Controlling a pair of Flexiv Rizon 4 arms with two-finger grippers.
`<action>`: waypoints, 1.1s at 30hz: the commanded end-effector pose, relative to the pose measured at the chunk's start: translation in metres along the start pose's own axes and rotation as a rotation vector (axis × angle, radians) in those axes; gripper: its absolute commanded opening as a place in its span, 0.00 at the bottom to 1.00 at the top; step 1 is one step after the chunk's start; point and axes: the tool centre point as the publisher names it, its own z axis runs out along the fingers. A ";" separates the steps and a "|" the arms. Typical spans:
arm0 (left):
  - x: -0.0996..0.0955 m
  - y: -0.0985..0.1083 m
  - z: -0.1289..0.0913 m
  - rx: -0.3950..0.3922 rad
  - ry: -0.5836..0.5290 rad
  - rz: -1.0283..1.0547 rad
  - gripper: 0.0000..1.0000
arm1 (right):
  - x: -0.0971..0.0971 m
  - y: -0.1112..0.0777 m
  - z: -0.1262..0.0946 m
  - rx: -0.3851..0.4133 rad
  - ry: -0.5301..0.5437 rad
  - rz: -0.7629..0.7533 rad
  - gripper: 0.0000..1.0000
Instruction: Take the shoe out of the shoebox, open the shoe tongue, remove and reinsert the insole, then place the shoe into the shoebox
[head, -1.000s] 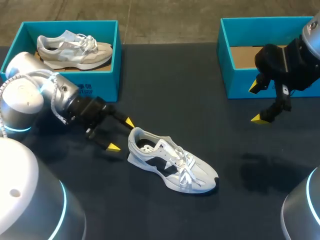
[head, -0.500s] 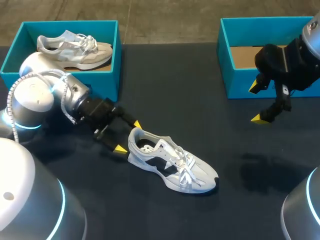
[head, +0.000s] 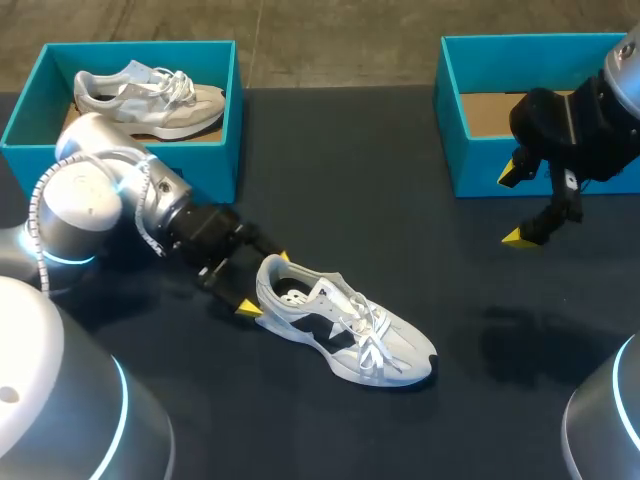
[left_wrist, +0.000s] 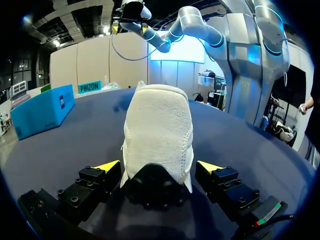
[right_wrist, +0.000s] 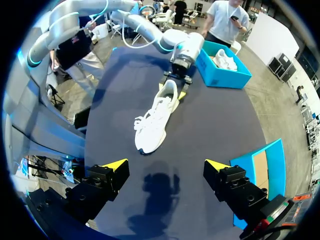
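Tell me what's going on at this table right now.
The left pincer sits at the heel of the white and black shoe, which stands on the table outside the boxes; its open fingers flank the heel without gripping it. The right pincer hangs open above the table beside the right shoebox. A second shoe lies in the left shoebox.

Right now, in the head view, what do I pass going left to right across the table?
Blue box holding a grey shoe → white shoe lying on the table → second blue box.
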 end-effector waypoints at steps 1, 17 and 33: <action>-0.003 -0.001 0.007 0.002 0.005 0.000 1.00 | -0.003 0.002 0.002 0.004 0.006 0.001 1.00; -0.001 0.004 0.025 -0.005 0.032 -0.013 1.00 | -0.003 0.002 0.002 0.004 0.006 0.001 1.00; 0.003 0.007 0.017 0.005 -0.014 -0.040 0.00 | -0.003 0.002 0.002 0.004 0.006 0.001 1.00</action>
